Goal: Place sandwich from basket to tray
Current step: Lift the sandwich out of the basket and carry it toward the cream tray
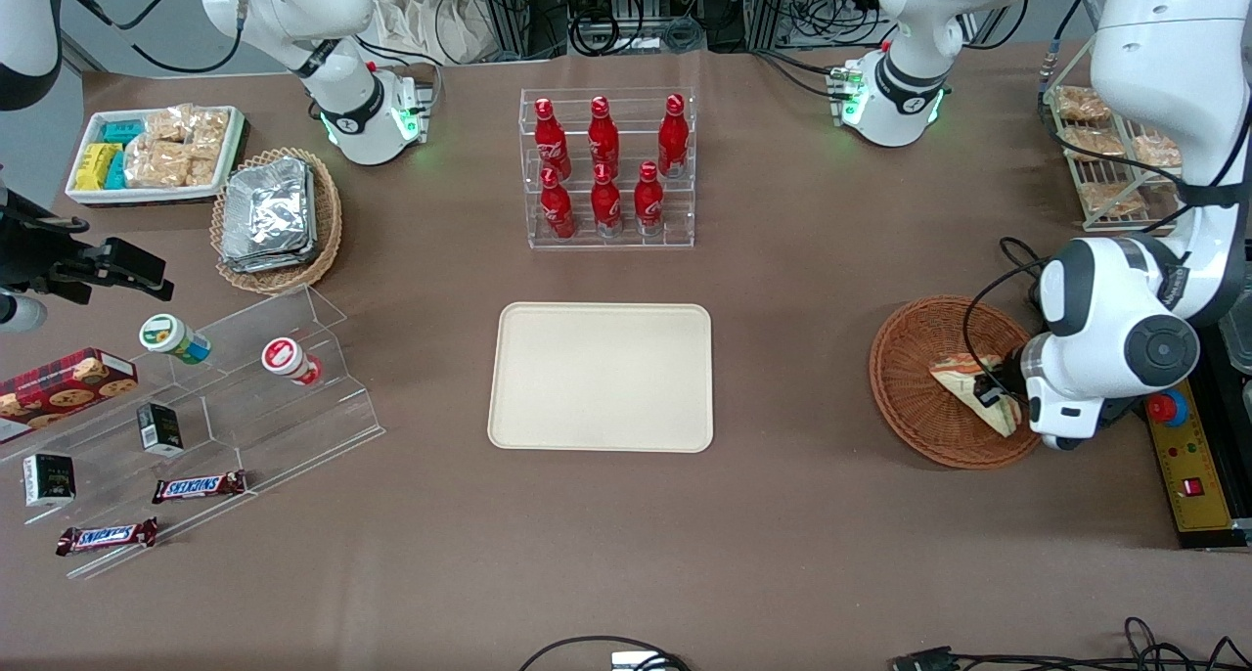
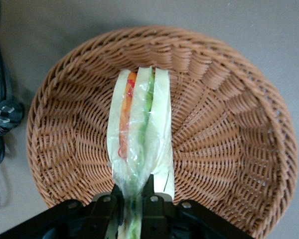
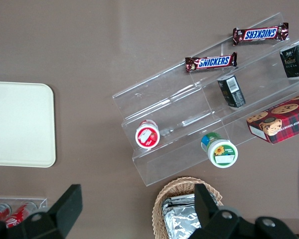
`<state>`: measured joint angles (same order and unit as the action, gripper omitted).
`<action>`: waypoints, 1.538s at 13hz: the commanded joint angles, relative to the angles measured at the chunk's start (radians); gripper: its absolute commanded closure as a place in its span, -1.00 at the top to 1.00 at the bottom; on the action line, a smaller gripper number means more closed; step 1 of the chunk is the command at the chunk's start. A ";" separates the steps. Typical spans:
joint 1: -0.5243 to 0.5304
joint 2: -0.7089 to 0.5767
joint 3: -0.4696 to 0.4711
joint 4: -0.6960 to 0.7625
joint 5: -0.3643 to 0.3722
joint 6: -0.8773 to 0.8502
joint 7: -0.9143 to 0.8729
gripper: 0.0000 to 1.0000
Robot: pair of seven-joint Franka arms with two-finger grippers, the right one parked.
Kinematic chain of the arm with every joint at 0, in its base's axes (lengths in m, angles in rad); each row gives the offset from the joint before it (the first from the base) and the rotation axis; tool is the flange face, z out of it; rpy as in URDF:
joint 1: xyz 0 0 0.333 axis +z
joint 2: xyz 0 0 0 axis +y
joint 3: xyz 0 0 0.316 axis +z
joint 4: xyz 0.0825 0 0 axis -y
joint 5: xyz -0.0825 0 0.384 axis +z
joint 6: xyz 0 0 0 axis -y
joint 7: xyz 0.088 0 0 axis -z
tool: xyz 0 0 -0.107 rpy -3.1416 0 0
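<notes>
Wrist view: jaws (image 2: 134, 196) pinch sandwich (image 2: 139, 134).

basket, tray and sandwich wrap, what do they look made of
Basket: woven wicker, reddish-brown, with visible strands. Tray: probably plastic, smooth matte cream with moulded rounded corners. Sandwich: wrapped in thin clear film, glossy and creased, its layers showing through. The gripper is above the basket, shut on the sandwich.
</notes>
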<state>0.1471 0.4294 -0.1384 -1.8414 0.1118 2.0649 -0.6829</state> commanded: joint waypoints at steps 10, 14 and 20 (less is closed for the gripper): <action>-0.030 0.015 -0.226 0.441 -0.035 -0.405 0.190 -0.41; -0.196 0.077 -0.259 0.444 0.026 -0.391 0.175 -0.43; -0.366 0.224 -0.257 0.445 0.040 -0.179 0.077 -0.27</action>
<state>-0.1933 0.5977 -0.4008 -1.4346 0.1346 1.8422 -0.5908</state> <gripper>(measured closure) 0.665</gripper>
